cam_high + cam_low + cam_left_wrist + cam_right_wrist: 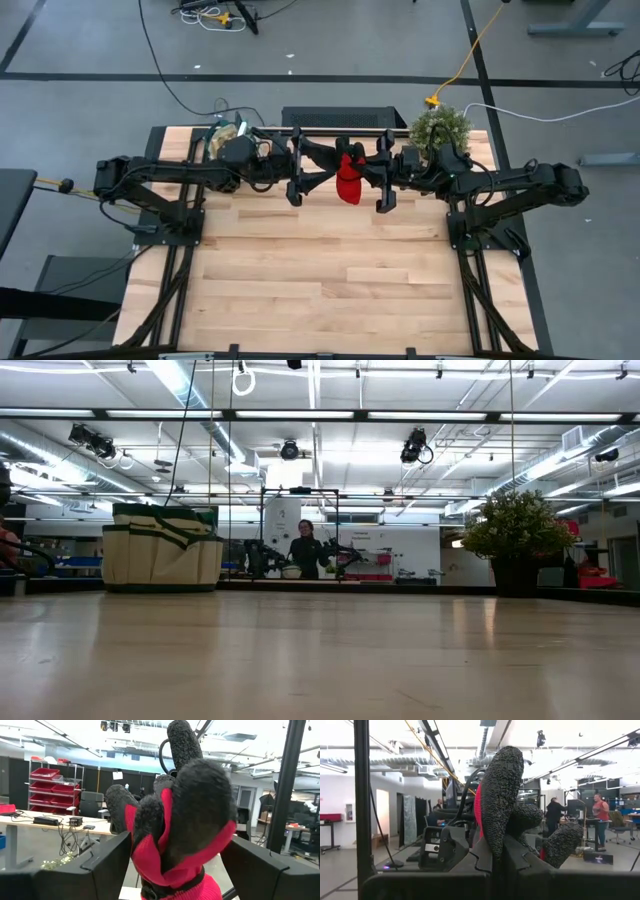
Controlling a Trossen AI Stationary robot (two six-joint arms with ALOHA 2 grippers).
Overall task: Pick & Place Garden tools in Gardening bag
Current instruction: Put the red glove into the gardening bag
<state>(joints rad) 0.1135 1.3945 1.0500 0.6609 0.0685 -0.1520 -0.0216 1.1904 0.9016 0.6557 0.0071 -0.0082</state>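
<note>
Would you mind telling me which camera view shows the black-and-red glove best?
The left wrist view shows the black-and-red glove best: it fills the picture, fingers up, red knit and black coating plain. The right wrist view shows it edge-on, pinched in the shut right gripper. The high view shows only a small red patch between both grippers. The low view misses it.

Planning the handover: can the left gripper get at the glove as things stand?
Probably yes: the left gripper stands open with the glove between its fingers, while the right gripper is shut on it. Nothing blocks it.
</note>
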